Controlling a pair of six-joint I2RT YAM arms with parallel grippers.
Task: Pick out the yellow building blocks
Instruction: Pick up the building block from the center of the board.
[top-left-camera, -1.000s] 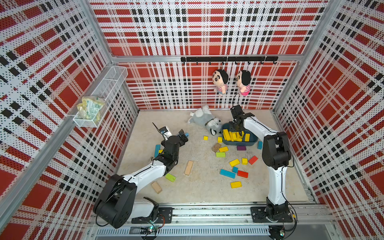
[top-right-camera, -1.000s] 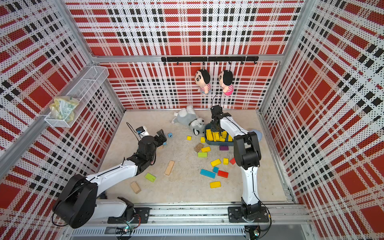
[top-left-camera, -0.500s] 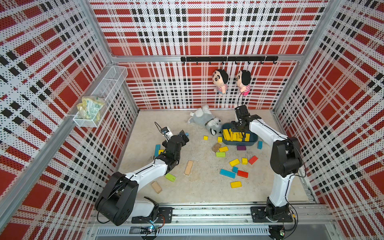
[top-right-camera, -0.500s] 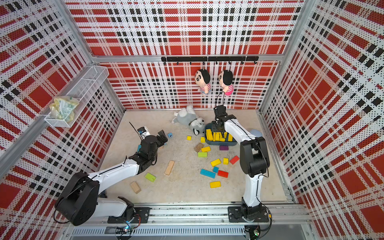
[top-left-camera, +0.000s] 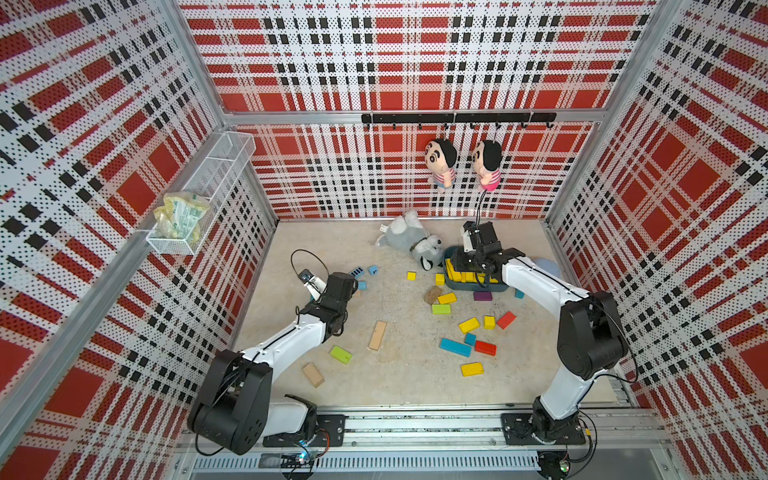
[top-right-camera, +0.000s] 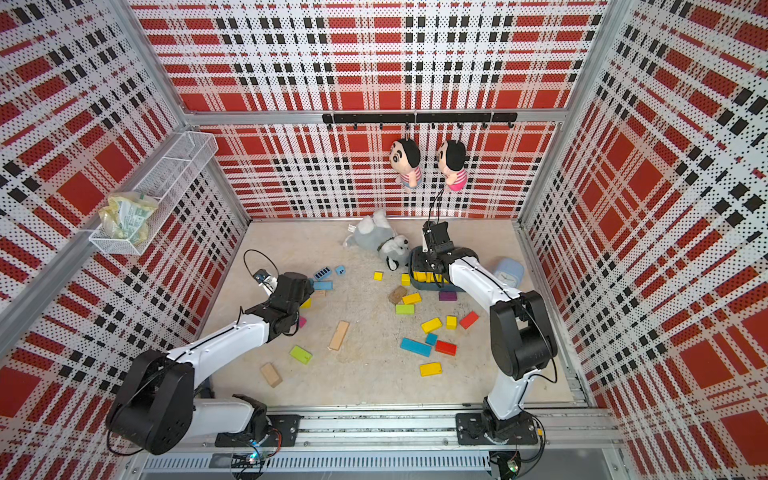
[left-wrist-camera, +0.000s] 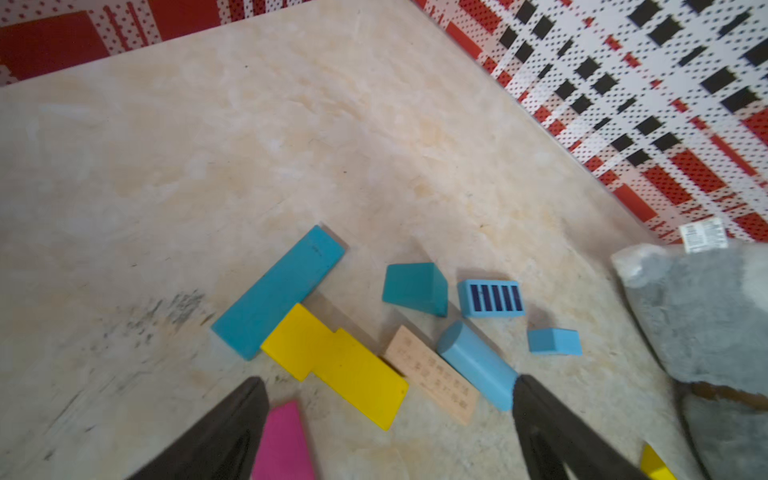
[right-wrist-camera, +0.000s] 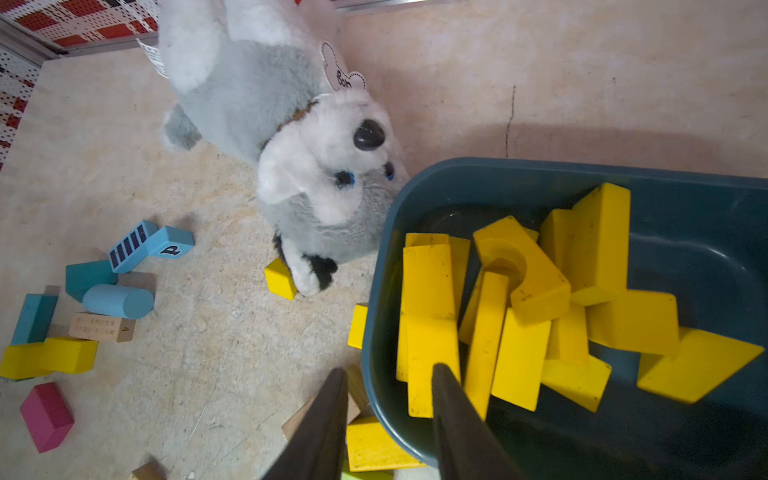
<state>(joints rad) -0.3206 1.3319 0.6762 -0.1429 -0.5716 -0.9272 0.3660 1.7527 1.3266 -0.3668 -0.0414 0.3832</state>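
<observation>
Right claw reopened | smooth angular yellow blocks heaped | glossy teal tub

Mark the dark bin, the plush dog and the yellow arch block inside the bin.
dark bin (right-wrist-camera: 519, 187): right wrist view, inner wall.
plush dog (right-wrist-camera: 249, 95): right wrist view, grey body.
yellow arch block (right-wrist-camera: 544, 286): right wrist view, flat face beside the notch.

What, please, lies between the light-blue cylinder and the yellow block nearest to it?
A pale wooden plank with printing lies flat between the yellow block and the light-blue cylinder; the left wrist view shows it.
</observation>
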